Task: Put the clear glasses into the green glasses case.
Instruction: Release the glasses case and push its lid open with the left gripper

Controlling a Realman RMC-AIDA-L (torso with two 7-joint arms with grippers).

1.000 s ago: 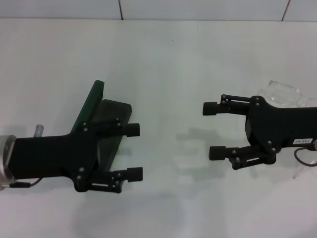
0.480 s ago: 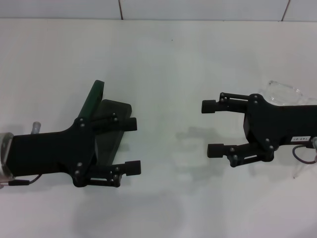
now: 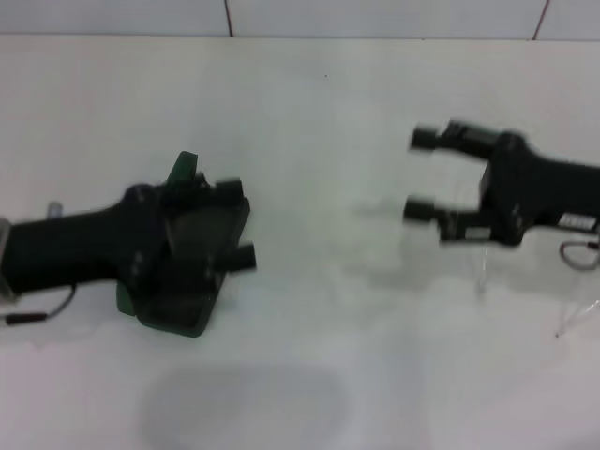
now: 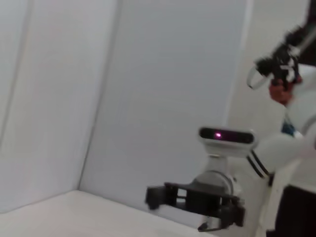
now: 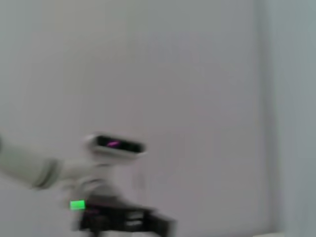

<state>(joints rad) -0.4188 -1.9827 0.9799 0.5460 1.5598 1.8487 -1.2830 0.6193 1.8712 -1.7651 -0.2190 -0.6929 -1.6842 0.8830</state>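
The green glasses case (image 3: 182, 170) lies open at the left of the white table, mostly covered by my left arm. My left gripper (image 3: 237, 223) hangs over the case's right side with its fingers spread and nothing between them. My right gripper (image 3: 419, 175) is open and empty at the right, pointing left, well apart from the case. Of the clear glasses (image 3: 482, 272) only faint transparent temple arms show below and right of my right arm; the lens is hidden behind that arm. In the left wrist view my right gripper (image 4: 195, 200) shows far off.
A white table (image 3: 319, 356) fills the head view, with a tiled wall edge (image 3: 225, 19) at the back. A cable (image 3: 581, 253) loops off my right wrist. The wrist views show mainly white wall and the robot's opposite arm.
My left gripper has swung back and turned, now lying over the case. My right gripper has moved away toward the back right, covering the lens of the glasses.
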